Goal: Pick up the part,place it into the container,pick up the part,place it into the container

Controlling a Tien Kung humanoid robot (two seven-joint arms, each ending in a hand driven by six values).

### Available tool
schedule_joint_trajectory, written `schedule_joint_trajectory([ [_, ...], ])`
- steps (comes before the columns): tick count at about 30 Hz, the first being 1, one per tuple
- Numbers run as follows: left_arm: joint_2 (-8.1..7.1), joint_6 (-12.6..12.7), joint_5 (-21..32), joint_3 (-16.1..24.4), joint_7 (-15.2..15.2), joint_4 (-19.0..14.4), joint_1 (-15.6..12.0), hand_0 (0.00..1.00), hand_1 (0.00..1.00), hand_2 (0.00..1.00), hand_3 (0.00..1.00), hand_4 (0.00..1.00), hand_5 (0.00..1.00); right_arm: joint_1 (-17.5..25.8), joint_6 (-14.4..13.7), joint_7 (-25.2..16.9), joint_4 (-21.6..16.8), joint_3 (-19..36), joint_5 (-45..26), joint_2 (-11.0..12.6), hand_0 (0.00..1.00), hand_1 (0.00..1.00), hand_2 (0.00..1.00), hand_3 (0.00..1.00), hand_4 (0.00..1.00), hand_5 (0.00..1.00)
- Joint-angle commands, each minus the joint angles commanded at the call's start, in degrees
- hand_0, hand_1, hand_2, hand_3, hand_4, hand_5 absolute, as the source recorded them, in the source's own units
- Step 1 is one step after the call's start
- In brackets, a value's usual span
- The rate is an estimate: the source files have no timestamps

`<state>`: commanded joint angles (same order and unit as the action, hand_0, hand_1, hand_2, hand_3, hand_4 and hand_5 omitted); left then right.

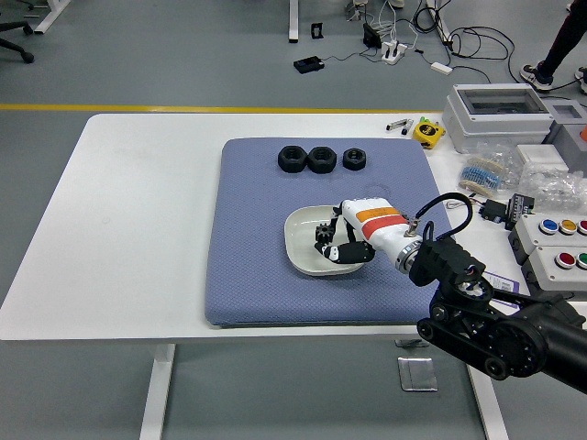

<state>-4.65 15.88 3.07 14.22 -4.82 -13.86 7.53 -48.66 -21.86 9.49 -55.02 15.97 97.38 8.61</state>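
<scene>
The right hand [344,240] reaches in from the lower right over the blue mat [248,275], its white shell with the orange stripe stretched across the right half of the white bowl [303,240]. Its dark fingers [353,254] are curled around a small black gear [325,247], which sits pinched at the fingertips just above the inside of the bowl. I cannot tell whether the gear touches the bowl's floor. The bowl lies near the middle of the mat, a little toward six o'clock.

At the mat's twelve o'clock edge, three black nuts [320,159] stand in a row, well apart from the bowl. Off the mat at about two o'clock lie a yellow tape measure [427,131] and a grey box with a clear lid [495,115]. At three o'clock, on the bare white table [138,229], sit button boxes [550,240] with coloured caps.
</scene>
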Motion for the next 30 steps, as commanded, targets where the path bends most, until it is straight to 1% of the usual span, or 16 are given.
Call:
schedule_joint_trajectory([
  [1,-0.04,0.00,0.27,-0.15,0.11,0.00,0.08,0.622,0.585,0.662,0.596,0.584,0.581,-0.17,0.04,-0.17,0.72,-0.18,-0.01,-0.39,0.096,0.196,0.332,0.457,0.707,0.380],
  [6,-0.16,0.01,0.49,-0.11,0.18,0.03,0.22,0.622,0.585,0.662,0.596,0.584,0.581,-0.68,1.24,-0.73,2.55,-0.35,-1.73,-1.11,0.096,0.196,0.332,0.457,0.707,0.380],
  [7,-0.19,-0.01,0.48,-0.16,0.14,0.02,0.30,0.607,0.584,0.658,0.596,0.583,0.581,-0.79,1.58,-0.81,2.98,-0.32,-2.14,-1.22,0.116,0.213,0.408,0.698,0.805,0.358],
  [12,-0.26,-0.01,0.35,-0.08,0.05,0.03,0.39,0.607,0.584,0.658,0.596,0.583,0.581,-0.90,2.24,-0.97,3.54,-0.07,-2.06,-1.27,0.116,0.213,0.408,0.698,0.805,0.358],
  [13,-0.26,-0.01,0.32,-0.08,0.02,0.03,0.39,0.599,0.582,0.655,0.596,0.583,0.581,-0.84,2.03,-1.06,3.43,0.11,-1.91,-1.18,0.137,0.225,0.437,0.803,0.887,0.375],
  [18,-0.24,0.03,0.28,-0.06,0.01,0.06,0.30,0.599,0.582,0.655,0.596,0.583,0.581,-0.62,1.27,-1.37,2.67,0.90,-0.94,-0.63,0.137,0.225,0.437,0.803,0.887,0.375],
  [19,-0.24,0.04,0.31,-0.07,0.02,0.07,0.28,0.600,0.582,0.653,0.595,0.583,0.582,-0.63,1.07,-1.44,2.58,0.99,-0.85,-0.55,0.143,0.230,0.446,0.842,0.980,0.410],
  [22,-0.23,0.03,0.27,-0.04,-0.06,0.07,0.27,0.600,0.582,0.653,0.595,0.583,0.582,-0.57,-0.17,-1.63,2.36,1.35,-0.77,-0.38,0.143,0.230,0.446,0.842,0.980,0.410],
  [27,-0.18,0.02,0.59,-0.16,0.06,0.07,0.24,0.601,0.582,0.654,0.595,0.583,0.579,-0.92,-4.02,-2.57,2.20,3.61,0.16,0.17,0.167,0.249,0.451,0.832,0.965,0.407],
  [30,-0.19,-0.03,0.67,-0.21,0.05,0.05,0.28,0.601,0.582,0.654,0.595,0.583,0.579,-1.65,-4.74,-3.17,3.35,4.96,0.97,0.31,0.167,0.249,0.451,0.832,0.965,0.407],
])
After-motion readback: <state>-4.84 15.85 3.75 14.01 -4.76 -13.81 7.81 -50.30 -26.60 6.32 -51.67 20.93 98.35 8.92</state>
